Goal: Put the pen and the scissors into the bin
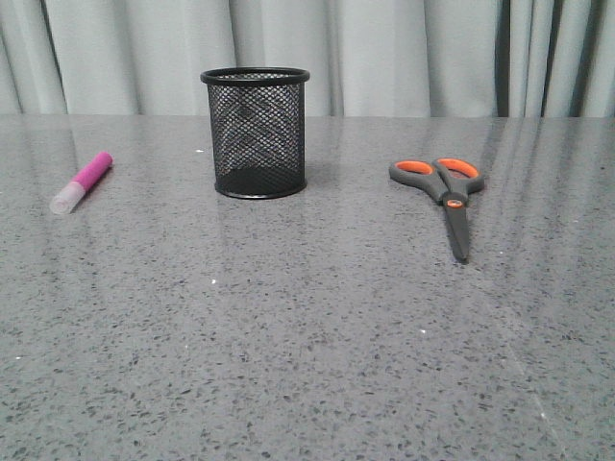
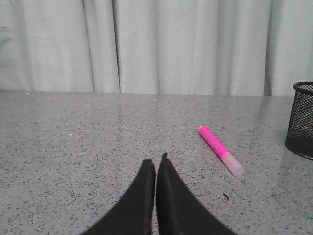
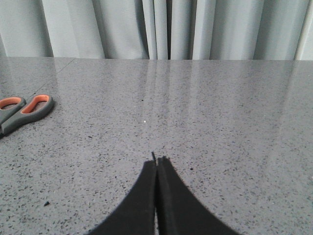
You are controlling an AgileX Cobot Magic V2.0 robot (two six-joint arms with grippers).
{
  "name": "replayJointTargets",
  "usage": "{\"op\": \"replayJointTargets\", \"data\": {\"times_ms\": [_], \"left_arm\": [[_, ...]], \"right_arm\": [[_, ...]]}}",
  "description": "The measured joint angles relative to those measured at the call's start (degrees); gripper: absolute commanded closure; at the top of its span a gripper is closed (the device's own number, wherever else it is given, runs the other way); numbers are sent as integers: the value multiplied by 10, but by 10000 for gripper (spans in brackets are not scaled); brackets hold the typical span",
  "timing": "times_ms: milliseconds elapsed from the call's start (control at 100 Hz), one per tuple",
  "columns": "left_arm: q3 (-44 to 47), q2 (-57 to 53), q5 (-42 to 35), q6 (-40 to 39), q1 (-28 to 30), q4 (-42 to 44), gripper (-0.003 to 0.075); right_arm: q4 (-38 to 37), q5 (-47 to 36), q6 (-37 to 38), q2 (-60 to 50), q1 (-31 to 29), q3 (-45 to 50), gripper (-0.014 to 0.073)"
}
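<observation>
Magenta pen (image 2: 220,156) lies near the closed left fingers (image 2: 146,171).

A grey speckled worktop (image 1: 307,346) fills the lower part of the front view, its polished surface scattered with small dark and pale flecks. It is glossy enough to carry soft vertical reflections, strongest toward the far right side. Behind its far edge hangs a pale grey-white curtain (image 1: 404,53) in loose vertical folds, spanning the full width of the view. The same worktop (image 2: 73,147) and curtain (image 2: 161,44) appear in the left wrist view, and again in the right wrist view, where the worktop (image 3: 230,122) shows long pale streaks of reflection below the curtain (image 3: 122,27).
</observation>
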Motion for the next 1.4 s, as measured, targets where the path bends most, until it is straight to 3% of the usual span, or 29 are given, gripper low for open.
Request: {"op": "replayJointTargets", "data": {"times_ms": [930, 1150, 1400], "left_arm": [[0, 0, 0, 0, 0, 0, 742], [0, 0, 0, 0, 0, -24, 741], [0, 0, 0, 0, 0, -121, 741]], "right_arm": [[15, -24, 0, 0, 0, 0, 662], [97, -31, 0, 0, 0, 0, 662], [192, -32, 0, 0, 0, 0, 662]]}}
